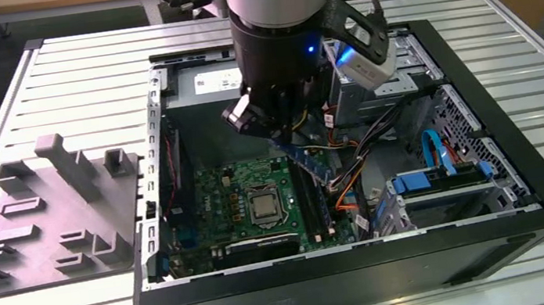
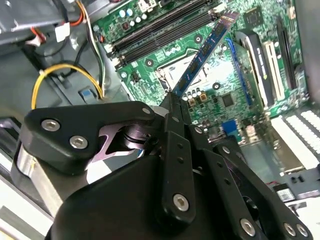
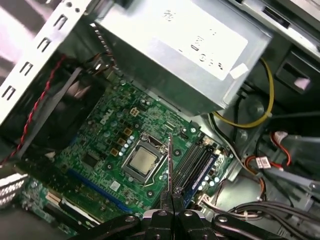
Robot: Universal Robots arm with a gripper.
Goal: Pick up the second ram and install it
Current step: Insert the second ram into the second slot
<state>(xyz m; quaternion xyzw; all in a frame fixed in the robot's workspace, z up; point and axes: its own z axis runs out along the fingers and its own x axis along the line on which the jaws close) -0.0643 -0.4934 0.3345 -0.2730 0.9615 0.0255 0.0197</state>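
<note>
My gripper (image 1: 286, 141) hangs inside the open computer case (image 1: 475, 252), shut on the second ram (image 1: 311, 164), a thin blue-green stick with black chips. The stick slants down from the fingers above the green motherboard (image 1: 241, 196), close over the long black memory slots (image 1: 310, 203). In the second wrist view the ram (image 2: 205, 52) sticks out from the gripper (image 2: 175, 100) over the board, its far end near the slots (image 2: 160, 27). In the first wrist view the ram (image 3: 170, 167) appears edge-on from the gripper (image 3: 172, 202), beside the slots (image 3: 195, 165) and the processor socket (image 3: 142, 161).
The grey power supply box (image 3: 190, 45) sits at the case's far end. Yellow, orange and black cables (image 1: 353, 165) run beside the slots. A blue drive bay (image 1: 439, 178) fills the exterior view's right side of the case. A grey moulded fixture (image 1: 50, 221) lies on the slatted table.
</note>
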